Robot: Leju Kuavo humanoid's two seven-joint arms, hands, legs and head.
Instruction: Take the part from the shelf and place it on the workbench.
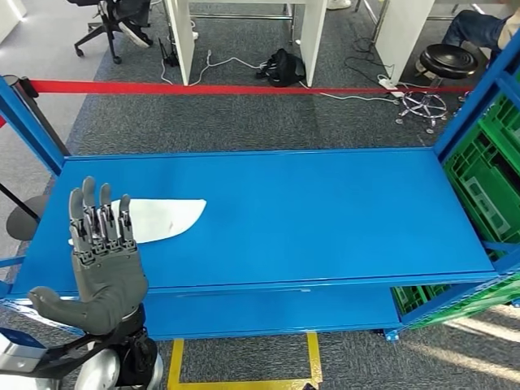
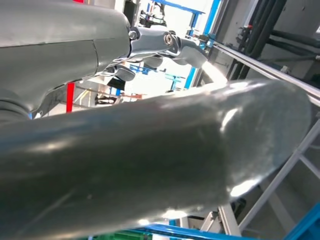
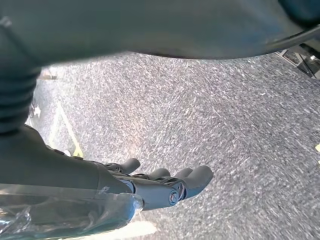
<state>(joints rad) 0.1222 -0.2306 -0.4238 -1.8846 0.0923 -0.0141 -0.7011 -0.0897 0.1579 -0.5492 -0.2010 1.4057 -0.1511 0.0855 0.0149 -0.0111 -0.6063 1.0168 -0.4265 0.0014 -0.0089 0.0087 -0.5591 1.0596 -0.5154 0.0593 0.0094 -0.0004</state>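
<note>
A flat white part (image 1: pixel 168 218), pointed at its right end, lies on the left side of the blue shelf board (image 1: pixel 318 211). My left hand (image 1: pixel 104 260) is raised in front of the part's left end with its fingers straight and apart and its thumb out to the side; it holds nothing and hides that end of the part. In the left wrist view the left hand (image 2: pixel 151 165) is seen close up, its thumb crossing the picture. My right hand (image 3: pixel 158 185) hangs over grey carpet with its fingers loosely stretched and nothing in them.
Green plastic crates (image 1: pixel 484 179) stand in the blue rack at the right. A red tape line (image 1: pixel 245 88) runs across the carpet beyond the shelf, with a black stool (image 1: pixel 451 58) and white table legs behind it. Yellow floor marking (image 1: pixel 245 382) lies below the shelf.
</note>
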